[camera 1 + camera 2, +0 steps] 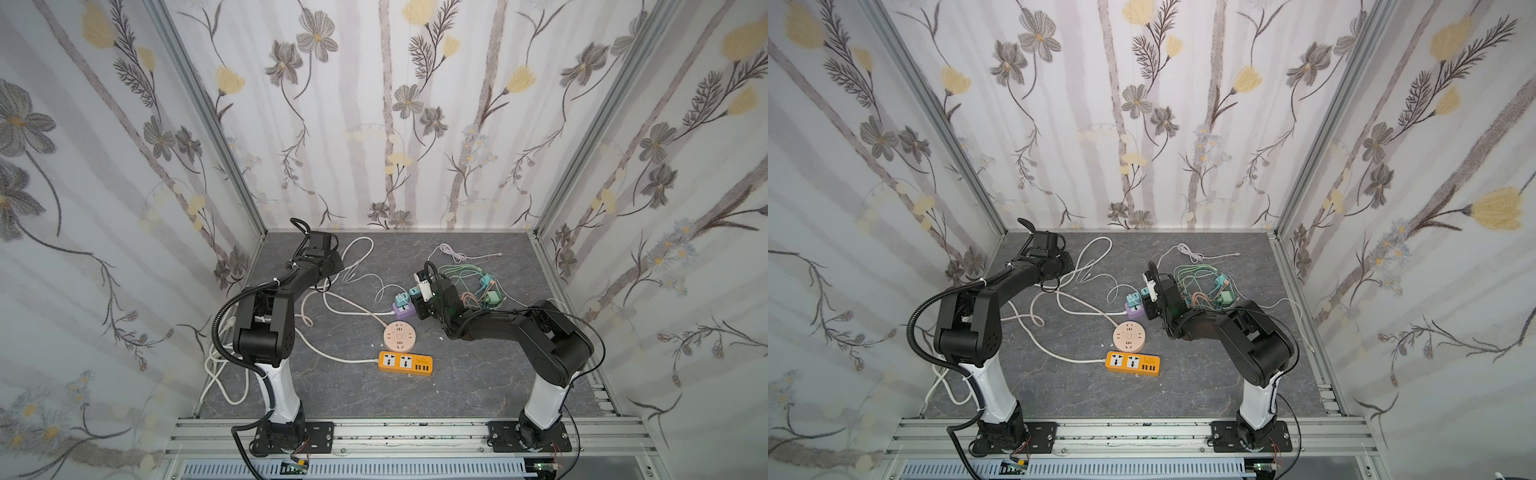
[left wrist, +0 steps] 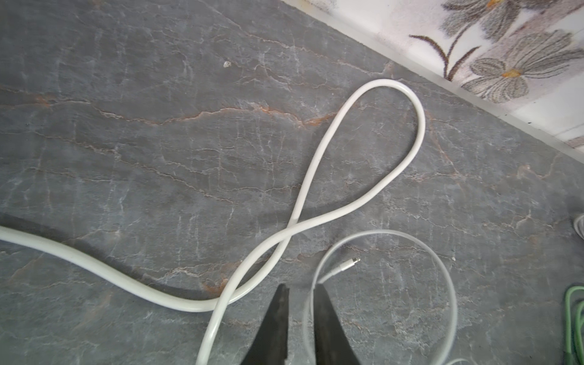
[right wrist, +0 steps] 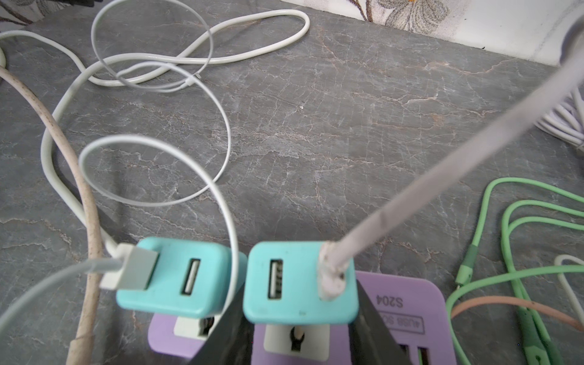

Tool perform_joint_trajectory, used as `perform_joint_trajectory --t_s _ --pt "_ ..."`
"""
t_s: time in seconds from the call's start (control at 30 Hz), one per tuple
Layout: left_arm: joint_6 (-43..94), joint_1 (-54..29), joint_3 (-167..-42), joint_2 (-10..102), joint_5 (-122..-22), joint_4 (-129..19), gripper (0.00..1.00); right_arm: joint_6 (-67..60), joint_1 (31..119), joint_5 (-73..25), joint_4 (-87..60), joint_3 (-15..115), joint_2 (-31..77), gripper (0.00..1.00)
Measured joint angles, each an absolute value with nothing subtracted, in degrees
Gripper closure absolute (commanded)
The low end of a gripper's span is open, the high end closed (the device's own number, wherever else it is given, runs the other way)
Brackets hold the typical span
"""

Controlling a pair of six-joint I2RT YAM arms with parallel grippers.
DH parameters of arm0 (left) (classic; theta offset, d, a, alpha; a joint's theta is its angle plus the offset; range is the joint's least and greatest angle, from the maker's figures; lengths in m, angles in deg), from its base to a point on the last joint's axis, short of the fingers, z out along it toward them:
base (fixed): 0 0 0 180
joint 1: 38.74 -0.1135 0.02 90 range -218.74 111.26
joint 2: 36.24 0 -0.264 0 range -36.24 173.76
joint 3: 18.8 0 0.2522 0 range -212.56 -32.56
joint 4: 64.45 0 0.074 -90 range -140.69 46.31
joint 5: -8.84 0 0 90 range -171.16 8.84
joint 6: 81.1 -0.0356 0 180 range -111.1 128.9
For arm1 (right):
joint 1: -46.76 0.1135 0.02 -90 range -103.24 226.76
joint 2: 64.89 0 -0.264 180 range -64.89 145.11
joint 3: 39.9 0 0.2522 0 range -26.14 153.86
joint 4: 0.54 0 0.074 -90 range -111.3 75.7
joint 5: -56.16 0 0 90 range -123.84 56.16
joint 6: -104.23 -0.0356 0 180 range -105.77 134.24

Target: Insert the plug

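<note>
Closest, the left pincer (image 2: pixel 301 287) is seen a little spread, with nothing pinched; a thin white cord (image 2: pixel 379 232) lies at its tips. The right pincer (image 3: pixel 301 284) is pressed onto a teal plug (image 3: pixel 298 278), right over the purple socket block (image 3: pixel 407 303). A straight push down seems needed next to seat it. Three teal plugs and three socket blocks are counted.

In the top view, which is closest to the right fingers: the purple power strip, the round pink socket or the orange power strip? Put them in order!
1. purple power strip: just under the right fingers, holding the teal charger.
2. round pink socket: next, toward the front.
3. orange power strip: farthest, at the front.
</note>
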State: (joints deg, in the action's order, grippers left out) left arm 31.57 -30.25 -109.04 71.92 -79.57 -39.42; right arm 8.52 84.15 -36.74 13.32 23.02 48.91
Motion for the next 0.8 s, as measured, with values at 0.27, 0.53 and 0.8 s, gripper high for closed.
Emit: perform_joint_trajectory --t_s 0.27,0.53,0.8 --pt "27.1 -25.4 -106.4 66.5 -74.9 -42.4 0.48 7.7 85.1 -38.6 3.4 26.1 47.9 0.64" --pt "16.5 -16.8 -110.7 65.0 -59.1 -41.4 0.56 7.0 85.6 -40.0 -2.9 29.5 48.2 0.61" --pt "13.6 -14.9 -113.8 70.0 -52.4 -36.4 0.43 5.8 85.7 -39.7 -9.9 30.5 47.2 0.01"
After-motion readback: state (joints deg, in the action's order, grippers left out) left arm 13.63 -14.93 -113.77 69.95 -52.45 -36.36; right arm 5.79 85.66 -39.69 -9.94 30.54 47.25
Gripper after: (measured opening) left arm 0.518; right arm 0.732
